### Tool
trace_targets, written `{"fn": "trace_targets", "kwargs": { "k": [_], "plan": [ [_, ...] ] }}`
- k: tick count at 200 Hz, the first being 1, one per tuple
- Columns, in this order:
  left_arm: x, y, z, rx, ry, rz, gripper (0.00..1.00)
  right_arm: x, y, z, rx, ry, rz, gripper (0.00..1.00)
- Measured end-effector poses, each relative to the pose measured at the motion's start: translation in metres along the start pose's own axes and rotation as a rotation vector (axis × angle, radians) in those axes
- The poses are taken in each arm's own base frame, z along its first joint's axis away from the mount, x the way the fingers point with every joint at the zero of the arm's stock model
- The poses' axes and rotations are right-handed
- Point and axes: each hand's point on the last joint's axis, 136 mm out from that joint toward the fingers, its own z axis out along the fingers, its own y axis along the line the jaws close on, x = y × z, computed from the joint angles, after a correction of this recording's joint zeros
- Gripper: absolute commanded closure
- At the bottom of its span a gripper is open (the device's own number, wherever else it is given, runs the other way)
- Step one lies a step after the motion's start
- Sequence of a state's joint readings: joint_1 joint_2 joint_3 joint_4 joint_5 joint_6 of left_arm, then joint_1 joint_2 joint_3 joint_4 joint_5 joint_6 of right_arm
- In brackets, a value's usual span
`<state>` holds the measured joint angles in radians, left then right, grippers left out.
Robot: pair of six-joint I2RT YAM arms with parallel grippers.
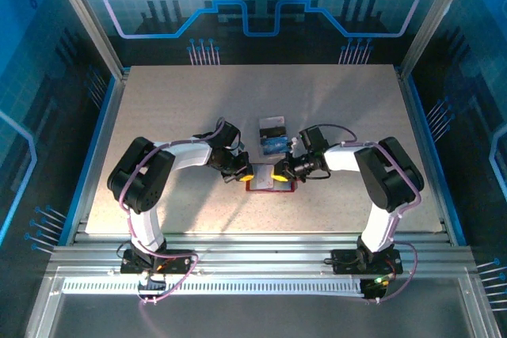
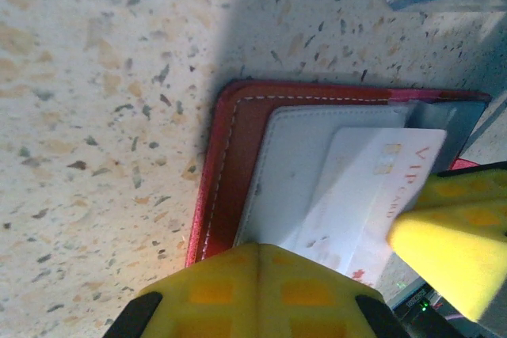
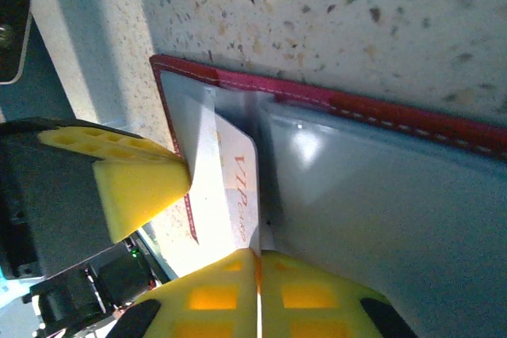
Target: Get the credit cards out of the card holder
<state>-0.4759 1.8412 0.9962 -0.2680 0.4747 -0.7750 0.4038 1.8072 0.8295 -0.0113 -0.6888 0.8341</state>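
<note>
Red card holder (image 2: 226, 164) pinned, VIP card (image 2: 372, 187) being pinched

Seen from its own wrist, the right hand (image 3: 257, 275) has its two yellow pads nearly together. The lower edge of the pinkish-white VIP card runs straight into the narrow gap between them, so the hand is closing on that thin card. The card is tilted and lies partly out of the grey inner pocket, its red lettering exposed and its far end tucked under the pocket's flap.

The left hand (image 2: 257, 275) is closed, its pads meeting along one line and gripping nothing. From its own wrist view it sits over the 6 o'clock edge of the holder. From the right wrist view its yellow tip touches the grey flap beside the card.

The holder lies open and flat on the speckled surface (image 2: 103, 116), its stitched red border framing the grey pockets. In the overhead view it sits a little toward 6 o'clock from the middle of the surface. The left hand is at its 9 o'clock end and the right hand is over its 3 o'clock edge.

A blue card (image 1: 275, 146) lies apart from the holder at its 12 o'clock, in a clear plastic tray. A dark-banded card (image 1: 273, 127) lies just beyond the blue one, further toward 12 o'clock.
</note>
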Motion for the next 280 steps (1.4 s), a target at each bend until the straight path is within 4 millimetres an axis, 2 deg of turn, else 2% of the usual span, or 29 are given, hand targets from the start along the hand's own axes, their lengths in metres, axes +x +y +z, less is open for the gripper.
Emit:
{"fn": "trace_targets", "kwargs": {
  "k": [71,106,123,146,185,223,260,280],
  "plan": [
    [-0.001,0.002,-0.001,-0.009,-0.007,-0.004,0.95,-0.004,-0.006,-0.032,0.026,-0.05,-0.013,0.94],
    [-0.002,0.005,-0.002,-0.018,-0.012,-0.008,0.95,0.002,-0.01,-0.038,0.056,-0.042,-0.024,0.96],
    [-0.004,0.006,-0.004,-0.023,-0.018,-0.004,0.95,0.003,-0.006,-0.042,0.06,-0.041,-0.037,1.0],
    [-0.006,0.011,-0.008,-0.036,-0.034,-0.008,0.94,-0.002,0.007,-0.051,0.06,-0.058,-0.085,1.0],
    [-0.008,0.018,-0.016,-0.054,-0.051,-0.027,0.93,-0.019,0.037,-0.068,0.069,-0.096,-0.237,1.0],
    [-0.004,0.021,-0.024,-0.06,-0.063,-0.028,0.92,-0.027,0.048,-0.084,0.144,-0.113,-0.409,1.0],
    [0.001,0.025,-0.025,-0.062,-0.06,-0.031,0.91,-0.045,0.056,-0.099,0.243,-0.157,-0.639,1.0],
    [0.006,0.032,-0.023,-0.073,-0.051,-0.043,0.91,-0.057,0.068,-0.108,0.289,-0.179,-0.784,1.0]
  ]
}}
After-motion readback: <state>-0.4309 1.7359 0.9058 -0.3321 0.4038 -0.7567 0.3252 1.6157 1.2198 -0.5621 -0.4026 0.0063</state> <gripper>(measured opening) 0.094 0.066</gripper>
